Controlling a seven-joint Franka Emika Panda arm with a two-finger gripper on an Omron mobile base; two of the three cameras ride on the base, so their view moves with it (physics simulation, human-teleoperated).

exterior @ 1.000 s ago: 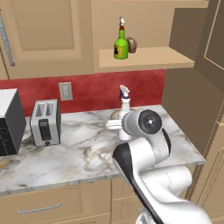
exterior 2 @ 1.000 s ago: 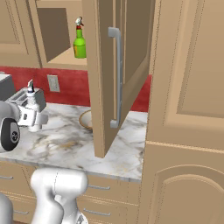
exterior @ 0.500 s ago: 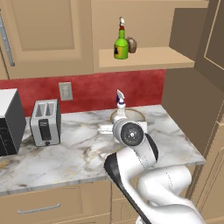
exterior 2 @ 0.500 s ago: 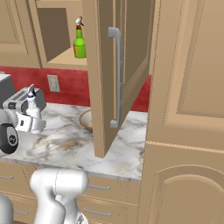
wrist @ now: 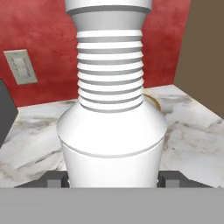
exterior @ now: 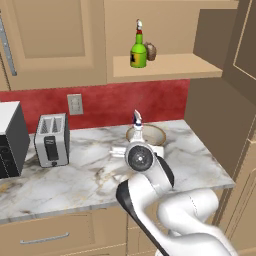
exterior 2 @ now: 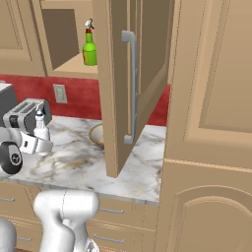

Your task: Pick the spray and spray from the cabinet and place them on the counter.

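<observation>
Claw [wrist: 113,178] closed on the white spray bottle [wrist: 112,109], one dark finger tip [wrist: 54,179] at each side of the bottle's base; hand view. The bottle stands upright, its ribbed neck rising in front of the red back wall [wrist: 43,39] with a pale wall outlet [wrist: 19,66]. Left base view: the bottle's nozzle [exterior: 137,119] rises above the arm's wrist, over the marble surface [exterior: 90,170] and just before a tan bowl [exterior: 150,134]. Toaster [exterior: 51,139] stands well to the left on the same surface. Green spray bottle [exterior: 138,50] stands upright on the open cabinet's shelf [exterior: 170,66], a small brown lump [exterior: 151,51] just beside it. Right base view: cabinet door [exterior 2: 130,83] hangs open, silver bar handle [exterior 2: 131,88] vertical.
</observation>
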